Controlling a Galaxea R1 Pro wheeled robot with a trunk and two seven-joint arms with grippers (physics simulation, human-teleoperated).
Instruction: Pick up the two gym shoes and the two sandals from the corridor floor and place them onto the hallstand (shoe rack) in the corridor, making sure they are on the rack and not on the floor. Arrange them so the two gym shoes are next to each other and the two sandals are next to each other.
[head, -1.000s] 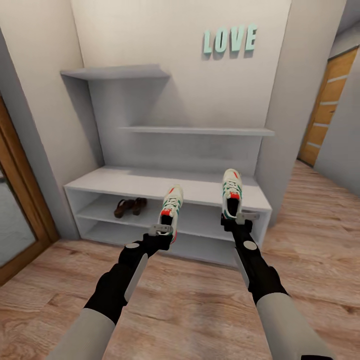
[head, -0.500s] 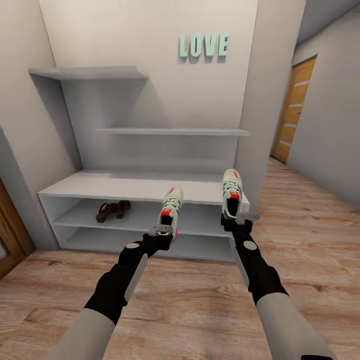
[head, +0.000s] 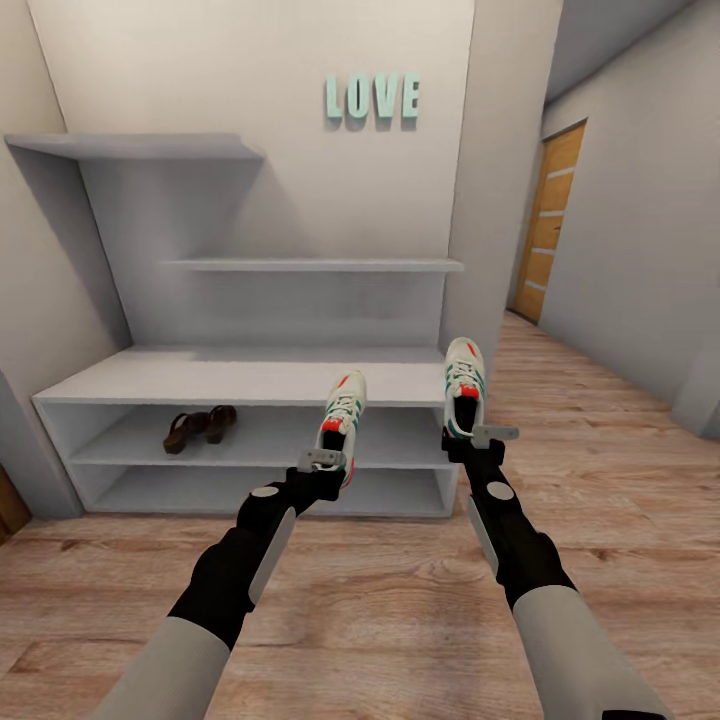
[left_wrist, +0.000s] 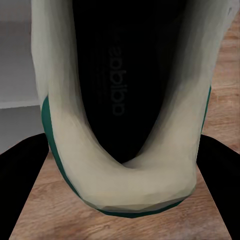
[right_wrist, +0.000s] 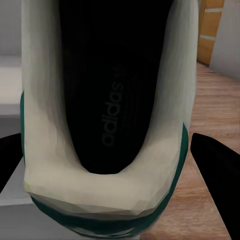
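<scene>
Against the wall, hallstand (head: 250, 380) standing on the floor (head: 400, 620), sandals (head: 200, 427) sitting side by side on its middle shelf, left fingers (head: 324, 462) clamping one shoe (head: 341, 410) by the heel, right fingers (head: 482, 436) clamping the other shoe (head: 463, 385), both shoes hanging in the air before the rack.

Pale walls with teal LOVE letters (head: 371, 98), a wooden door (head: 546, 222) down the corridor.
</scene>
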